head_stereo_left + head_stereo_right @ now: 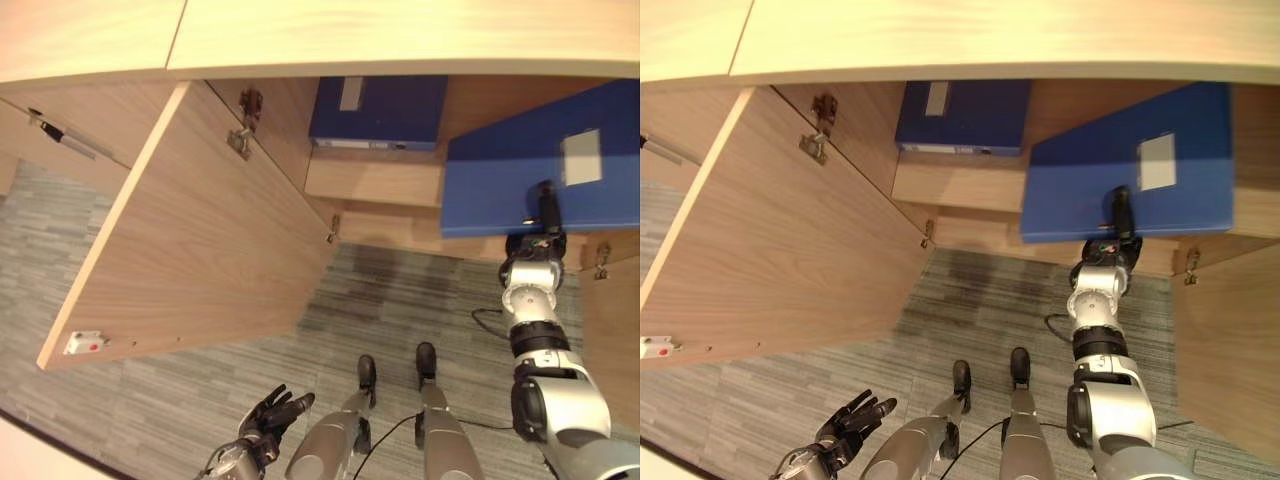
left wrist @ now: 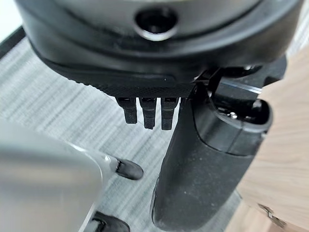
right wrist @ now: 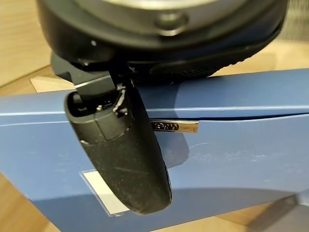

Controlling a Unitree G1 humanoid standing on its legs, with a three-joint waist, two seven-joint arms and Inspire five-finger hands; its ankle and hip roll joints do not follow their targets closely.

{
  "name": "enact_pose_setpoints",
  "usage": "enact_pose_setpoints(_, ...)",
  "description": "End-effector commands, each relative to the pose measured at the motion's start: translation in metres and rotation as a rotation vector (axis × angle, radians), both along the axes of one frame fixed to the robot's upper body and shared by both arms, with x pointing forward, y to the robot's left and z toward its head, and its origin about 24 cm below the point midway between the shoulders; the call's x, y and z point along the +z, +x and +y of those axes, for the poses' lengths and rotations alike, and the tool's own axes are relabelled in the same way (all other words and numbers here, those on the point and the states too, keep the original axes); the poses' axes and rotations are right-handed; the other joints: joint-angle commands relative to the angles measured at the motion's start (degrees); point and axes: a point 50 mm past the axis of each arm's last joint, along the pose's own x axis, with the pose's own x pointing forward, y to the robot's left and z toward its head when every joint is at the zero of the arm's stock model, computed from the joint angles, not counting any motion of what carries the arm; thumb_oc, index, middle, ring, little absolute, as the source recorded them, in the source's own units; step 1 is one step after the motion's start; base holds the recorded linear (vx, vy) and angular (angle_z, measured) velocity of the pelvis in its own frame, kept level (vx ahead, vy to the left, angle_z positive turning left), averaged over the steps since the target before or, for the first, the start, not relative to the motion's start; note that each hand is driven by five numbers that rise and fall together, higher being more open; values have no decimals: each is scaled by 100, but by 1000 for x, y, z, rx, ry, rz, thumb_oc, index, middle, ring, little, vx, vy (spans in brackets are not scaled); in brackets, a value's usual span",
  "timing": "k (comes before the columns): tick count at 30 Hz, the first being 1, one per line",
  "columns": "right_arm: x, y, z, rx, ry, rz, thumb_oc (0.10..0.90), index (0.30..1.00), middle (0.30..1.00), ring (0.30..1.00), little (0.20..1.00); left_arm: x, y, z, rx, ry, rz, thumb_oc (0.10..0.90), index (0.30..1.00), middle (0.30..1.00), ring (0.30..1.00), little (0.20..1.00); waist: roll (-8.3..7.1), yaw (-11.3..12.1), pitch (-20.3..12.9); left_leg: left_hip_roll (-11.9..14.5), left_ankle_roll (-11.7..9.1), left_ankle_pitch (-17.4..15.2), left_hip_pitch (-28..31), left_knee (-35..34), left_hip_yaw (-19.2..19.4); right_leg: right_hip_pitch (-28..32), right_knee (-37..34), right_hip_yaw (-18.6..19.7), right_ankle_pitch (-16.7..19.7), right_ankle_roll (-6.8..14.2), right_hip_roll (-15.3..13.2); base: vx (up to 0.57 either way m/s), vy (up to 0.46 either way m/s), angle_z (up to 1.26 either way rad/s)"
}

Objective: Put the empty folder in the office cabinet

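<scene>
Silver-grey jointed arms, black collars; dark textured hands: left hand, right hand.

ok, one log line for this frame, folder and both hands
right hand: pinching blue folder, partly inside open cabinet | second folder: on inner shelf | left hand: open, idle low

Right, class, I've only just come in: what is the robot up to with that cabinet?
The right robot hand holds a blue folder at the open cabinet, its thumb across the folder's face. A second blue folder already lies on the shelf inside. The left robot hand hangs low over the carpet, fingers relaxed, holding nothing.
</scene>
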Motion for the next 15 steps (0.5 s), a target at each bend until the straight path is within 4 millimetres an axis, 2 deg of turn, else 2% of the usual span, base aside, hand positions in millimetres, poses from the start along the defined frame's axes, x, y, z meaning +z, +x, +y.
enact_pose_setpoints(1, 87, -5, -16, -88, -133, -310, 400, 300, 300, 300, 300, 3, -3, 34, -2, 158, 10, 800, 900, 900, 900, 900, -120, 19, -217, -263, -129, -175, -105, -41, -509, 108, 576, -287, -1076, 116, 158, -22, -50, 4)
enact_pose_setpoints(4, 97, -8, -18, -105, -144, -346, 400, 300, 300, 300, 300, 3, -3, 35, 1, 162, 11, 800, 900, 900, 900, 900, -113, 4, -212, -260, -141, -180, -116, -41, -508, 91, 577, -277, -1076, 109, 173, -4, -14, 0)
enact_pose_setpoints(11, 144, -17, -32, -184, -202, -421, 400, 300, 300, 300, 300, 4, 1, 43, 12, 189, 6, 800, 900, 900, 900, 900, -82, -11, -174, -249, -185, -146, -227, -41, -506, -15, 526, -239, -1035, 101, 201, -19, -44, 0)
enact_pose_setpoints(15, 162, -19, -37, -196, -243, -433, 400, 300, 300, 300, 300, 5, 0, 53, 27, 220, 10, 800, 900, 900, 900, 900, -79, 9, -166, -228, -196, -133, -284, -41, -485, -98, 551, -252, -1031, 102, 209, 2, -33, 0)
